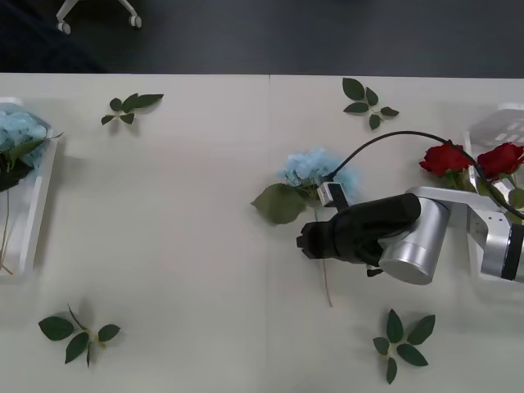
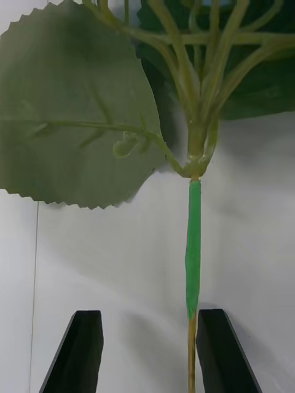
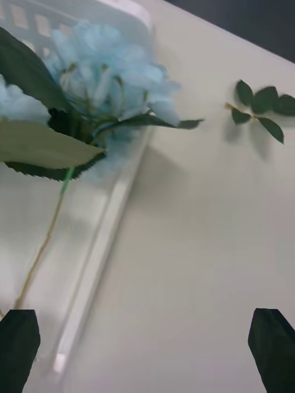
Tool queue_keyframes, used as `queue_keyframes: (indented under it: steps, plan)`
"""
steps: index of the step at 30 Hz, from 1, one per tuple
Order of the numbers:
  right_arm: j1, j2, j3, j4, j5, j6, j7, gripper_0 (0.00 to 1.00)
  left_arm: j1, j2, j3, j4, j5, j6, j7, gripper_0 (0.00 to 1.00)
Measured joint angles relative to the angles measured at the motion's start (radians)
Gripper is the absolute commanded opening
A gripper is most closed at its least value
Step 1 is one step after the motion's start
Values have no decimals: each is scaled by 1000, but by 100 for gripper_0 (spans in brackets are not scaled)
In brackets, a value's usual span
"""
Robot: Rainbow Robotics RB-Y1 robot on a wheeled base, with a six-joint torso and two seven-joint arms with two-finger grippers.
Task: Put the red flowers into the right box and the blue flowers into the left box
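One blue flower [image 1: 315, 170] lying mid-tabletop [image 1: 188, 221], bloom toward 12 o'clock, stem running to 6. Right hand [image 2: 147, 350] low over that stem, black fingers [image 2: 80, 350] spread on either side, not clamped. Two red flowers [image 1: 446, 158] at 3 o'clock by the right box [image 1: 499, 123]. More blue flowers in the left box [image 3: 123, 202] at 9 o'clock, left hand [image 3: 147, 350] open beside it.
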Motion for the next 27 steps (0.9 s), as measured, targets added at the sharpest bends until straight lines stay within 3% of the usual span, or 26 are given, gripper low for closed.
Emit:
queue_keyframes:
  steps: [3,4,5,6,7,15,27]
  plan:
    - [0,15,-15,17,1,0,0,44,-27,0,-16,-38,0,74,0,100]
    - [0,22,-22,24,7,0,0,34,-38,0,-22,-49,0,98,1,100]
    - [-1,28,-27,32,21,0,0,12,-49,0,-28,-59,0,127,1,100]
    - [-1,34,-30,40,34,0,0,2,-59,0,-33,-68,0,150,1,100]
    - [-3,39,-33,49,40,0,0,0,-70,0,-38,-75,2,169,1,100]
    - [-17,42,-28,84,40,-1,0,0,-117,0,-49,-88,108,223,1,100]
    - [-17,39,-28,77,40,-1,0,0,-118,0,-188,-118,209,223,-27,100]
